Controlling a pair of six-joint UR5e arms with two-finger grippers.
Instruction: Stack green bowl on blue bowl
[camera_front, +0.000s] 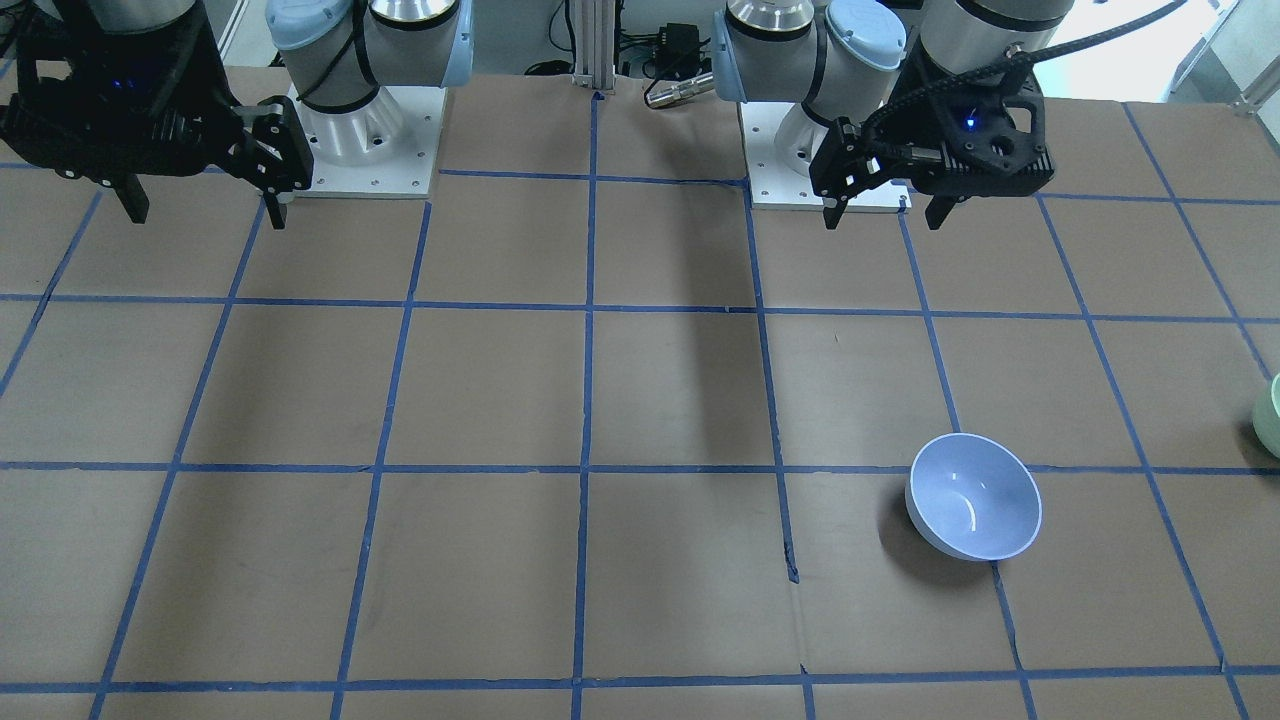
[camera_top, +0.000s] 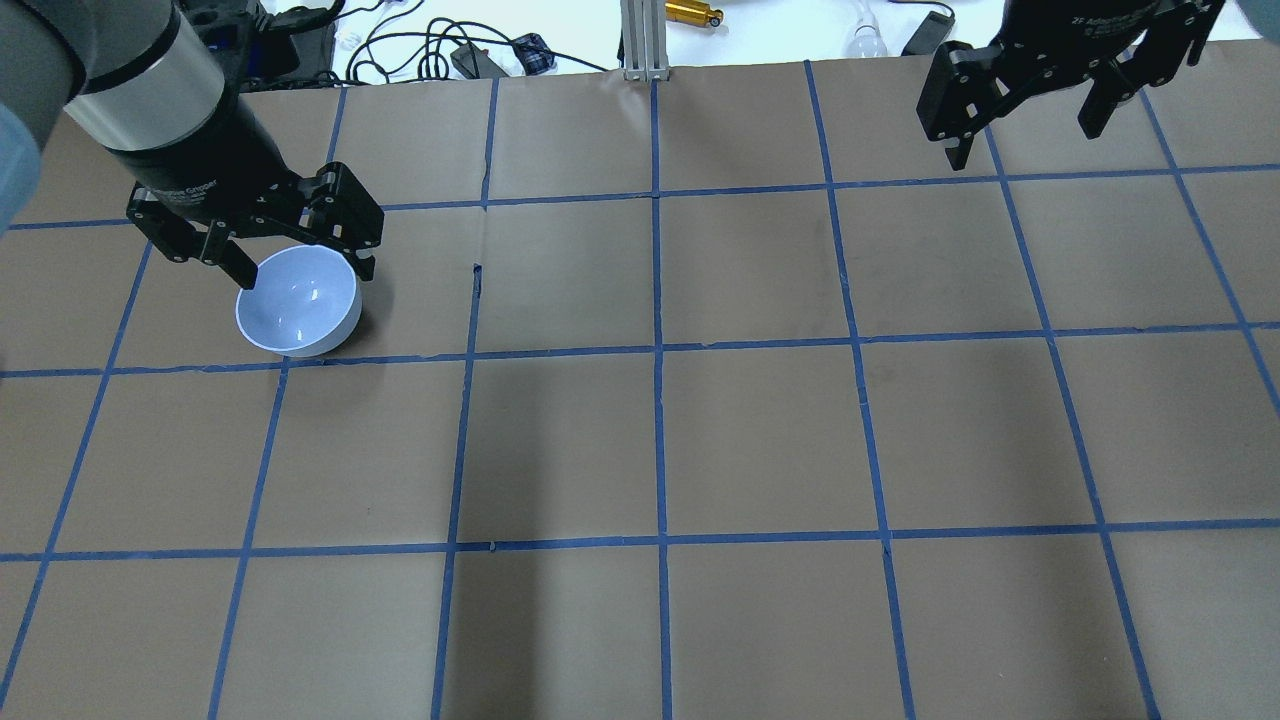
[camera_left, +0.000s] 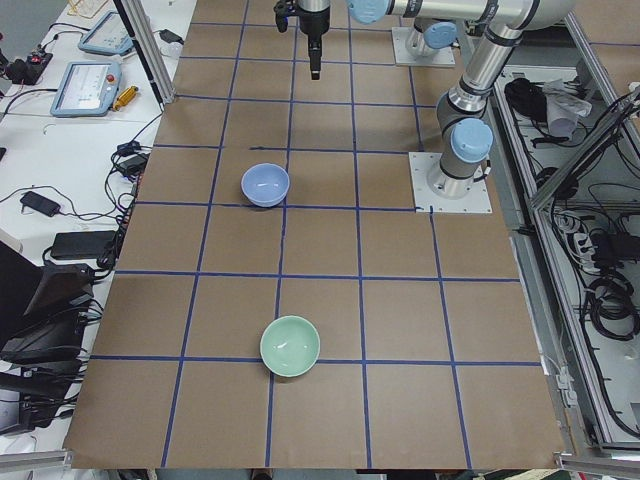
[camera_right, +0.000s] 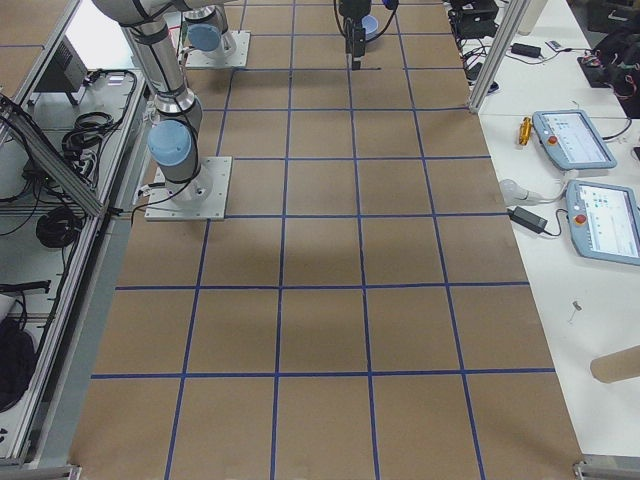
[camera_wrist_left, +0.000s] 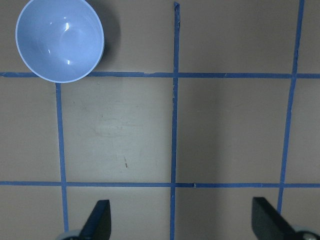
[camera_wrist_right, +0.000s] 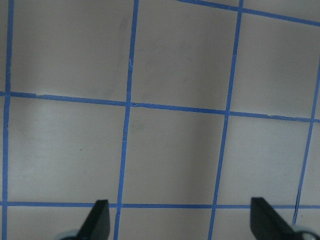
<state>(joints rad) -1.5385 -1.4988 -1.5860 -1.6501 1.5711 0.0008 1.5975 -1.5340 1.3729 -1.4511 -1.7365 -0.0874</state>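
The blue bowl (camera_front: 973, 497) stands upright on the table on my left side; it also shows in the overhead view (camera_top: 298, 302), the left wrist view (camera_wrist_left: 60, 40) and the exterior left view (camera_left: 265, 185). The green bowl (camera_left: 290, 346) stands upright nearer the table's left end, cut by the edge of the front view (camera_front: 1270, 415) and out of the overhead view. My left gripper (camera_front: 885, 210) (camera_top: 305, 272) (camera_wrist_left: 182, 220) is open and empty, high above the table, apart from both bowls. My right gripper (camera_front: 205, 215) (camera_top: 1025, 145) (camera_wrist_right: 181, 220) is open and empty, high on the right side.
The table (camera_top: 760, 440) is covered in brown paper with a blue tape grid. The arms' white base plates (camera_front: 370, 170) (camera_front: 790, 190) sit at the robot's edge. A metal post (camera_top: 640, 40) and cables lie beyond the far edge. Control tablets (camera_right: 575, 140) lie on a side desk.
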